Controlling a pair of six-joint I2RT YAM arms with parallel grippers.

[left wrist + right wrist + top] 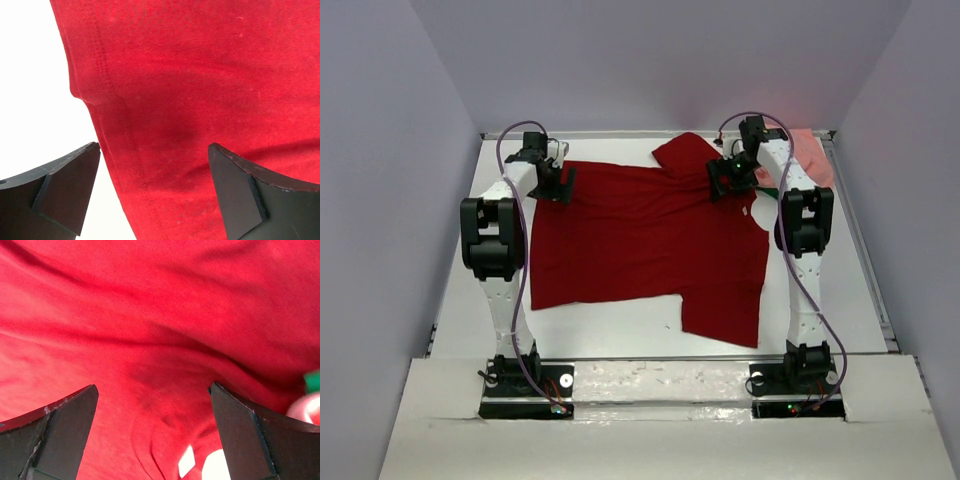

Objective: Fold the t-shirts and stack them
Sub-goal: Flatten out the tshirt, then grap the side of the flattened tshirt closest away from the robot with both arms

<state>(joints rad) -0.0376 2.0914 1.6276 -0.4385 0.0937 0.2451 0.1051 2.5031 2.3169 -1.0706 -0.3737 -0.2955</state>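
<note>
From above: the red shirt [650, 240] lies spread flat on the counter [620, 325]; a pink shirt [814, 152] is crumpled just past its far right corner; the left gripper [556, 184] hangs over its far left corner, the right gripper [730, 178] over its far sleeve.

Left wrist: jaws spread wide and empty above the stitched hem [107, 100], with bare counter beside it.

Right wrist: jaws spread too, over wrinkled red cloth; a bit of green cloth [313, 381] shows at the right.

The shirt looks light, soft and limp; I would pinch it at the hem and corners. Open room is on its near side.

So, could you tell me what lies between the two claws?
Only the dark red t-shirt, between left claw and right claw, in the top view.
</note>
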